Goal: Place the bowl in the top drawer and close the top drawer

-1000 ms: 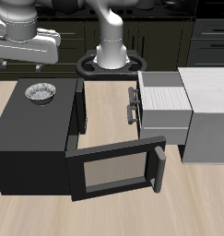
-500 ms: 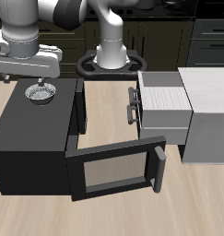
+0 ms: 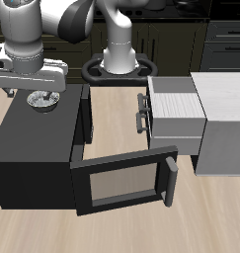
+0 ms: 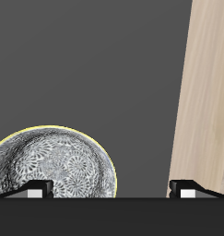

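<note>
Hovering above the bowl (image 3: 41,99) on the black cabinet (image 3: 33,138), gripper (image 4: 111,191) open and empty, top drawer (image 3: 176,107) pulled out

Arm hides part of the bowl (image 3: 41,100); tool (image 4: 111,191) fingertips in view.

Even, flat simulator light is filling both views.
Renders are staying sharp edge to edge, without glare or blur; a thin bright rim is glowing around the bowl (image 4: 51,171) beneath the jaws.
</note>
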